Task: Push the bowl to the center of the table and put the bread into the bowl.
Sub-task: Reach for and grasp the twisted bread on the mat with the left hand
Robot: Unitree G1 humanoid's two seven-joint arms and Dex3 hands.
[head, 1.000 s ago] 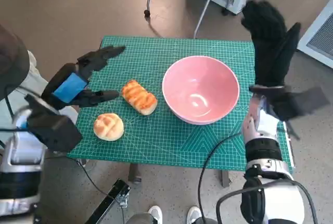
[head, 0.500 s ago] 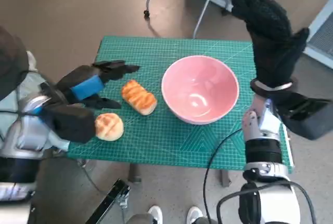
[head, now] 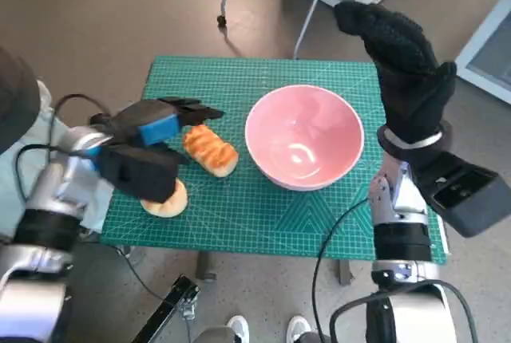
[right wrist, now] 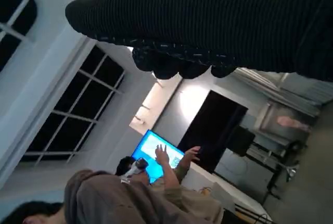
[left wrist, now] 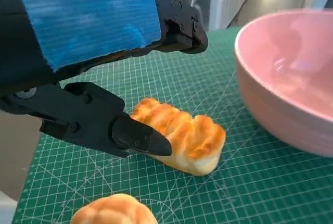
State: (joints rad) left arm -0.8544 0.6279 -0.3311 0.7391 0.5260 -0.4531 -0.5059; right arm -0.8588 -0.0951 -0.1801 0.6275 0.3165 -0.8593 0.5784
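The wide pink plastic bowl (head: pixel 304 136) sits empty near the middle of the green gridded surface (head: pixel 263 215), with the long golden braided bread roll (head: pixel 211 149) just beside it. The blue-taped left hand (head: pixel 152 132) hovers over that roll, fingers (left wrist: pixel 138 136) spread around it, holding nothing. The round bun (head: pixel 165 202) lies near; the gloved right hand (head: pixel 403 64) is raised, empty.

Bread (head: pixel 211 150) left of bowl (head: pixel 303 137)
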